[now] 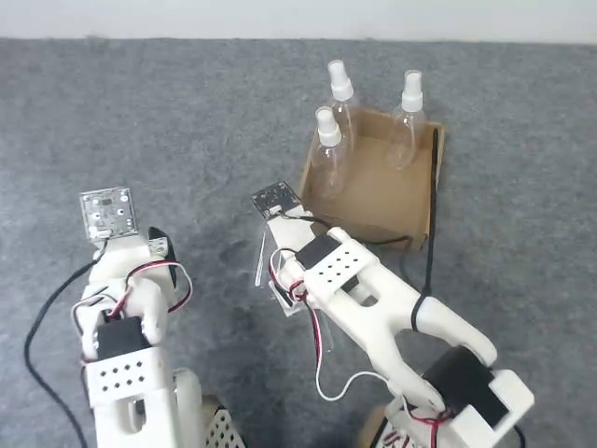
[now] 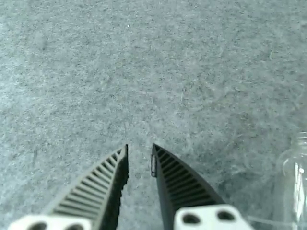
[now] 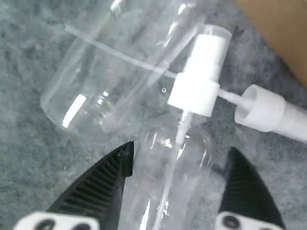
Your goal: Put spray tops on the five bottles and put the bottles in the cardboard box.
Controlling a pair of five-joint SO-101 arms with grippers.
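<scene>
A clear bottle (image 3: 172, 187) lies on the grey carpet, its white spray top (image 3: 197, 84) pointing away from the camera. My right gripper (image 3: 180, 163) is open and straddles this bottle, with a gap showing on both sides. Just beyond it lies a second clear bottle (image 3: 110, 72) without a top. A loose spray top (image 3: 268, 112) with its thin tube lies beside them. In the cardboard box (image 1: 373, 201) three capped bottles (image 1: 331, 149) stand upright. Over bare carpet, my left gripper (image 2: 139, 147) is slightly open and holds nothing.
The right arm (image 1: 364, 280) stretches from the front edge to the box's near left corner. The left arm (image 1: 121, 308) stands at the front left. A thin tube (image 1: 259, 257) lies on the carpet between them. One of the two clear bottles on the carpet shows beside my left gripper.
</scene>
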